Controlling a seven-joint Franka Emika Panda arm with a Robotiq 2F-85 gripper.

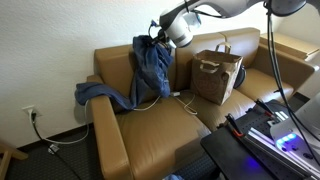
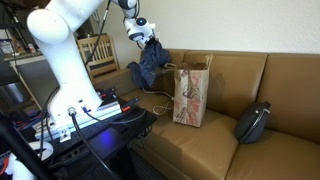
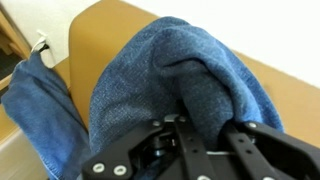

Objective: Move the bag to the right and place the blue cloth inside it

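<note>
The blue cloth (image 1: 150,70) is a denim garment. My gripper (image 1: 160,38) is shut on its top and holds it lifted above the brown couch, with its lower end trailing over the armrest (image 1: 100,92). In an exterior view the cloth (image 2: 152,68) hangs from the gripper (image 2: 146,38) just left of the brown paper bag (image 2: 191,92). The bag (image 1: 216,76) stands upright and open on the couch seat, beside the cloth. In the wrist view the cloth (image 3: 170,80) fills the frame and bunches between the black fingers (image 3: 205,125).
A brown leather couch (image 1: 160,125) holds everything. A black pouch (image 2: 254,122) lies on the seat past the bag. A white cable (image 1: 185,102) runs over the cushion. A black stand with equipment (image 1: 265,135) is in front of the couch. A wooden chair (image 2: 97,52) stands behind.
</note>
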